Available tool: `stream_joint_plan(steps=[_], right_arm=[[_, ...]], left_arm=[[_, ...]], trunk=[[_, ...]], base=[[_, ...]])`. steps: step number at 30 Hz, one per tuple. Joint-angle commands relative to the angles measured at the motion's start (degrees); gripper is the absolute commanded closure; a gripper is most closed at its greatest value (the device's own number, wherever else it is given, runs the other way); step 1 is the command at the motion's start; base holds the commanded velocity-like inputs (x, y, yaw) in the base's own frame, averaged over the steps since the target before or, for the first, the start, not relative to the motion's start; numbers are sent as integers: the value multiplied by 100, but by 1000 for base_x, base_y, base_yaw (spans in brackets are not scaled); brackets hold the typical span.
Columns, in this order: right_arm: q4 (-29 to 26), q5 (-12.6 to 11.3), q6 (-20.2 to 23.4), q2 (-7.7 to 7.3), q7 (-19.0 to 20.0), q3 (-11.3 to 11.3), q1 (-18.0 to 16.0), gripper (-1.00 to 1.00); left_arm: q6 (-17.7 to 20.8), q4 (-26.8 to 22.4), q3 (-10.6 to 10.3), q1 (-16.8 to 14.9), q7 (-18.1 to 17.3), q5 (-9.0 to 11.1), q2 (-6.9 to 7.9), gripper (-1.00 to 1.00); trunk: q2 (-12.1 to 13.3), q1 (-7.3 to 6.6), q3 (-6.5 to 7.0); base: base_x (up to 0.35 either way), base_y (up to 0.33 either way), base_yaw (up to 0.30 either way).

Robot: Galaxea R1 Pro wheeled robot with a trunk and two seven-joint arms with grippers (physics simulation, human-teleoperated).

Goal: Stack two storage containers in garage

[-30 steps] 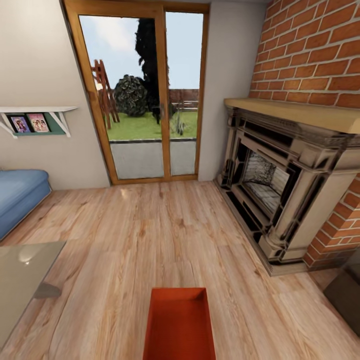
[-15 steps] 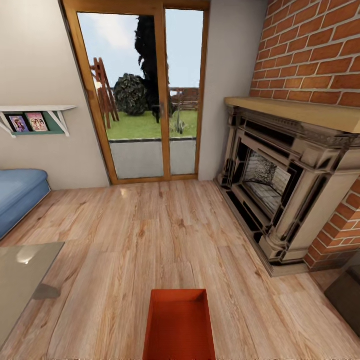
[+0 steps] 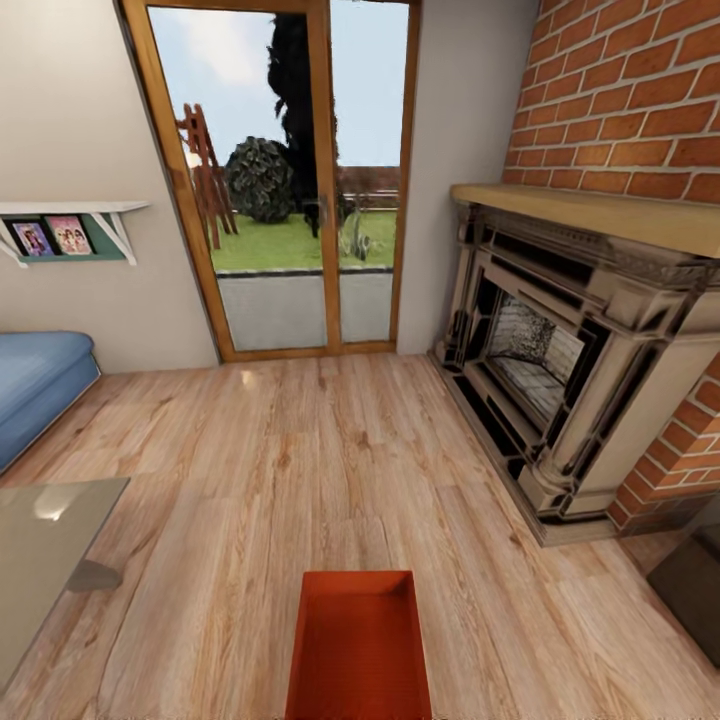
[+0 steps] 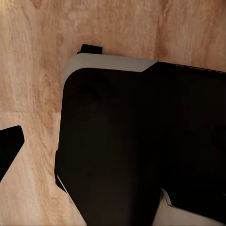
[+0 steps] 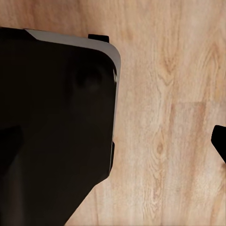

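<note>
Head view looks across the living room's wood plank floor (image 3: 300, 470), with one orange-red storage container (image 3: 358, 645) at the bottom centre of the frame, open side up and empty. Whether it rests on the robot's base or on the planks, I cannot tell. A glass double door (image 3: 285, 180) fills the upper middle, a brick fireplace (image 3: 560, 370) the right side, a blue sofa (image 3: 35, 385) the left edge, and a glass coffee table (image 3: 45, 545) the lower left. A wall shelf (image 3: 70, 235) at the upper left carries two small pictures.

Both wrist views look down on wood planks past the robot's dark base (image 4: 141, 150), with a black finger tip (image 4: 9, 148) at one frame edge on the left arm and another (image 5: 219, 141) on the right. How far either pair of fingers is parted, I cannot tell.

Counting: one container, one door with two panes, one fireplace, one sofa, one coffee table.

The step in hand looks like reaching for the container. It calls for bending down and bringing both grippers to the container, keeping the base in place.
</note>
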Motion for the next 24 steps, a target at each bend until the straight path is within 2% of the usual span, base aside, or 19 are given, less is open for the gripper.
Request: stream_joint_plan(steps=[1,24], right_arm=[[14,-37,-23,3,-3,47,-5,-100],[12,-32,-23,3,-3,47,-5,-100]], left_arm=[[-20,7,-17,-4,-6,48,-1,-100],[-20,7,-17,-4,-6,48,-1,-100]], trunk=[[-5,0,-16],[-5,0,-225]], base=[[0,0,0],[0,0,0]])
